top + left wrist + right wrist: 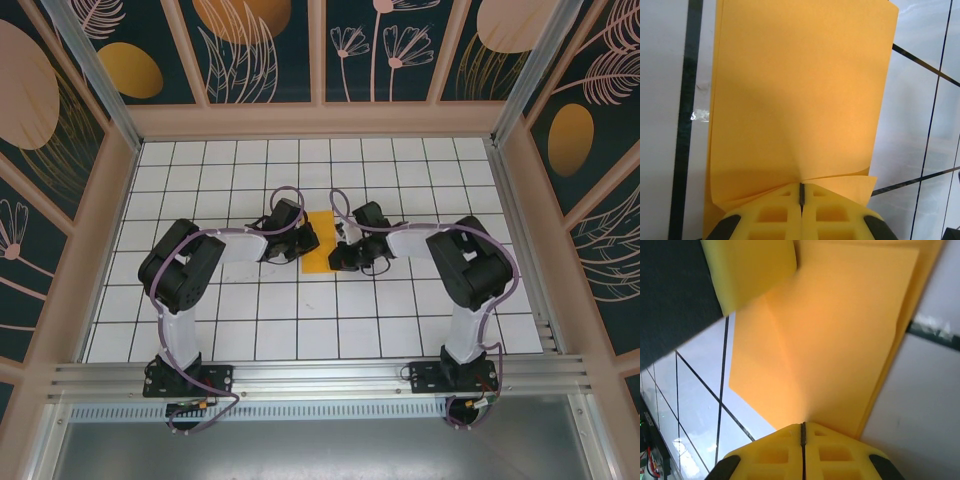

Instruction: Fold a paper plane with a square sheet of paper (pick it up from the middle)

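- The square sheet of paper [320,241], folded, sits between the left gripper [801,187] and right gripper [803,426], each pinched closed on its edge.
- White gridded worktop [400,310]; floral wall panels [400,50].

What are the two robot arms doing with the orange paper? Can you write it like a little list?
paper: orange-yellow, folded over into a narrow strip with two layers
where: middle of the white tiled table, between the two arms
left fingers: shut, pinching one long edge, and the paper puckers there
right fingers: shut at the opposite edge and seem to pinch it
plane: no pointed nose yet
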### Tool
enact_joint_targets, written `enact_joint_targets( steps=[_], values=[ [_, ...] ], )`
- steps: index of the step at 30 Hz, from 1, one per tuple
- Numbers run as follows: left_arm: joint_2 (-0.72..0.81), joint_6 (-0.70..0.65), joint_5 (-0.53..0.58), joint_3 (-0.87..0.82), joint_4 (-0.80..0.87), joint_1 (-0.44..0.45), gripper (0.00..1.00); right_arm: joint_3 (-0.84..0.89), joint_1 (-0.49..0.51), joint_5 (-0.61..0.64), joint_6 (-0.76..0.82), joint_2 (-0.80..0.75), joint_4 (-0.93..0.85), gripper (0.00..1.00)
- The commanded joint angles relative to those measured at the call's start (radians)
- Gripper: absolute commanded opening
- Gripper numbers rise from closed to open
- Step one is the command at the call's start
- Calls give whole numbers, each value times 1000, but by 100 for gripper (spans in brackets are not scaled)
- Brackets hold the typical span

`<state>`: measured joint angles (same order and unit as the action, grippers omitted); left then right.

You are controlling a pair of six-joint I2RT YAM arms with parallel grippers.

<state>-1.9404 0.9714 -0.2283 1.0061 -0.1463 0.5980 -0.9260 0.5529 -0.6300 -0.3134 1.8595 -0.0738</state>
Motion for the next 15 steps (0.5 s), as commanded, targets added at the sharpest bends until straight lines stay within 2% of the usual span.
enact_joint_targets(
  steps=[1,8,15],
  values=[
    [-70,1,75,-27,93,-5,5,74,0,1,-3,-18,-105,5],
    [-58,-10,69,-20,96,-4,6,113,0,64,-22,-91,-126,5],
    [16,16,-18,46,33,-1,11,46,-1,148,-80,-229,-117,10]
  ],
)
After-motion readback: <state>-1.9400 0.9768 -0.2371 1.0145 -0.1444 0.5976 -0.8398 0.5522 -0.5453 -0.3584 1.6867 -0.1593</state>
